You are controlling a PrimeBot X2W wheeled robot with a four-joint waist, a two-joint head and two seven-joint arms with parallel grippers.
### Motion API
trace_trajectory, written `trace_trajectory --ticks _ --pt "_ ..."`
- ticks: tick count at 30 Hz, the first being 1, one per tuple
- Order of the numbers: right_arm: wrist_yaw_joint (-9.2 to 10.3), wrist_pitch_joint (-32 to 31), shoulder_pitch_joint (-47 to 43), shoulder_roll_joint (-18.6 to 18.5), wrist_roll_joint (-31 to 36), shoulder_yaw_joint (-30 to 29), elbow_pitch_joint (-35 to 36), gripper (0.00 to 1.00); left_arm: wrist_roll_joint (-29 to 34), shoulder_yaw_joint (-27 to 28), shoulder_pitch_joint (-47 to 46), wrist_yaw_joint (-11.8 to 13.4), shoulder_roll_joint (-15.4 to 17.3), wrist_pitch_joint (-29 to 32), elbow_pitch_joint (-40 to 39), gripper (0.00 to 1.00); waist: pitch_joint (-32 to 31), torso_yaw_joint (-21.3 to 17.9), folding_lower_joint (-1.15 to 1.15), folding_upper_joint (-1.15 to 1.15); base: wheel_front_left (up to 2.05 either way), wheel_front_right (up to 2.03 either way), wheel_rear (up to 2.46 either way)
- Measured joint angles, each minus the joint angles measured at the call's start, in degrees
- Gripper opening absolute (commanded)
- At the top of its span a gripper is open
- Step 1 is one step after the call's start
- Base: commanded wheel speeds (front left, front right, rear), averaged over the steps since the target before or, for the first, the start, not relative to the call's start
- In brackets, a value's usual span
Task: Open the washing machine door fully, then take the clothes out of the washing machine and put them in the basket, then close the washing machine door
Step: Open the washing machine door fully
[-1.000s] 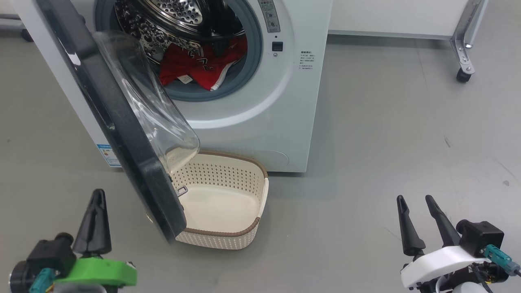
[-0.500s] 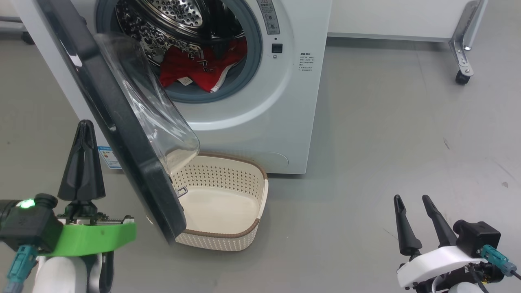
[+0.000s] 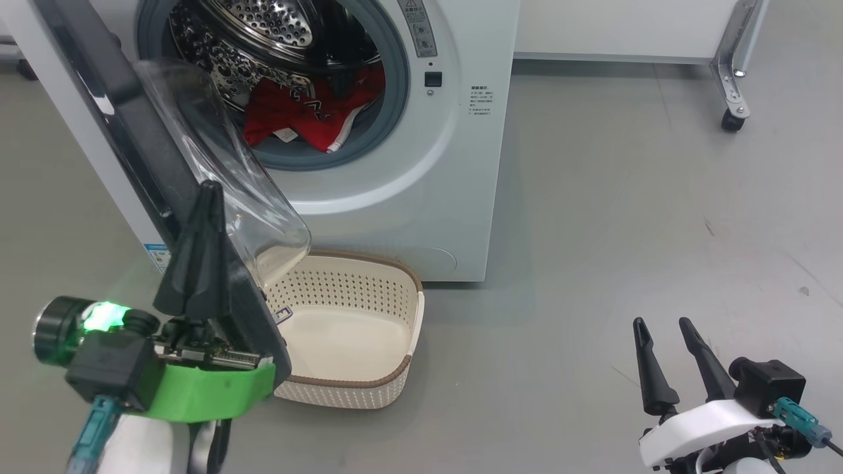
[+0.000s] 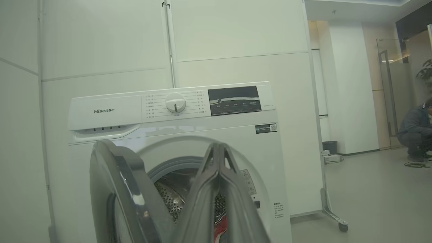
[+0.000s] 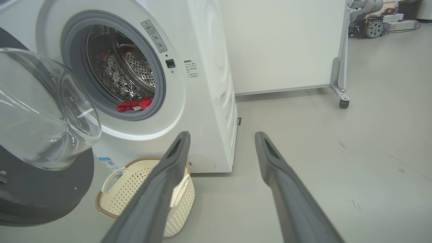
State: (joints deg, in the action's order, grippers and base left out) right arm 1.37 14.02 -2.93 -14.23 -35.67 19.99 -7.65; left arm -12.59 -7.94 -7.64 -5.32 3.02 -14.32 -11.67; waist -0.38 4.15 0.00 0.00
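Note:
The white washing machine (image 3: 421,197) stands with its black washing machine door (image 3: 125,125) swung partly open. The door's clear glass bowl (image 3: 217,171) overhangs the left end of the cream basket (image 3: 369,388) on the floor. Red clothes (image 3: 303,112) lie at the drum's mouth, also seen as clothes (image 5: 133,104). My left gripper (image 3: 209,191) is shut and empty, raised in front of the door's lower free edge. I cannot tell whether it touches the door. In the left wrist view the door (image 4: 111,175) is left of my left gripper (image 4: 218,145). My right gripper (image 3: 661,322) is open, low at the right.
A white panel on a caster leg (image 3: 728,112) stands behind and to the right of the machine. Grey floor (image 3: 625,217) stretches right of the machine. A person (image 4: 416,131) crouches far off at the right of the room.
My left gripper has risen and moved right, from the floor area left of the door to in front of its lower edge. The camera shifted slightly. The right gripper stayed put.

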Motion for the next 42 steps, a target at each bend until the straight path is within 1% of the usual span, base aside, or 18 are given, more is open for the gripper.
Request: trace_trajectory --ticks 3,4,5,9,17,19,24,27,33,42 --pt "-0.29 0.00 0.00 0.24 0.01 -0.07 -0.15 1.00 -0.02 -2.32 0.09 -0.12 0.00 1.25 0.22 0.00 -0.06 -0.30 0.00 0.00 0.00 0.00 0.00" --pt "-0.29 0.00 0.00 0.24 0.01 -0.07 -0.15 1.00 -0.02 -2.32 0.09 -0.12 0.00 1.25 0.22 0.00 -0.06 -0.30 0.00 0.00 0.00 0.00 0.00" --pt "-0.30 0.00 0.00 0.41 0.02 -0.14 -0.19 1.00 -0.02 -4.05 0.35 -0.55 0.00 2.23 0.96 0.00 -0.07 -0.47 0.00 0.00 0.00 0.00 0.00" --pt "-0.46 0.00 0.01 0.63 0.04 -0.34 -0.26 1.00 -0.11 -7.14 2.03 -0.80 0.00 4.30 3.39 0.00 0.03 -0.78 0.00 0.00 0.00 0.00 0.00" --pt "-0.83 0.00 0.02 1.09 0.52 -0.48 -0.59 1.00 -0.43 -9.62 4.92 -1.03 0.03 7.23 10.02 0.00 0.58 -1.26 0.00 0.00 0.00 0.00 0.00" --pt "-1.32 0.00 0.09 1.30 0.59 -0.12 -0.96 1.00 -0.45 -9.56 5.38 -1.03 0.05 7.90 11.27 0.00 0.68 -1.57 0.00 0.00 0.00 0.00 0.00" --pt "-1.31 0.00 0.10 1.65 0.62 -0.77 -1.20 1.00 -0.80 -8.95 5.56 -0.93 0.02 9.05 13.81 0.00 0.93 -2.58 0.00 0.00 0.00 0.00 0.00" --pt "-1.52 0.01 0.13 1.75 1.00 -0.65 -1.64 1.00 -1.43 -7.21 5.56 0.36 -0.01 9.05 15.19 0.00 1.06 -3.11 0.00 0.00 0.00 0.00 0.00" --pt "-1.64 0.04 0.13 1.85 1.04 -1.31 -1.67 1.00 -2.05 -5.22 5.32 2.08 -0.02 9.50 17.92 0.00 1.36 -3.54 0.00 0.00 0.00 0.00 0.00" --pt "-2.26 0.26 0.13 2.59 0.96 -2.18 -1.98 1.00 -3.42 -3.53 4.34 3.31 -0.10 9.36 20.47 0.00 1.58 -3.24 0.00 0.00 0.00 0.00 0.00"
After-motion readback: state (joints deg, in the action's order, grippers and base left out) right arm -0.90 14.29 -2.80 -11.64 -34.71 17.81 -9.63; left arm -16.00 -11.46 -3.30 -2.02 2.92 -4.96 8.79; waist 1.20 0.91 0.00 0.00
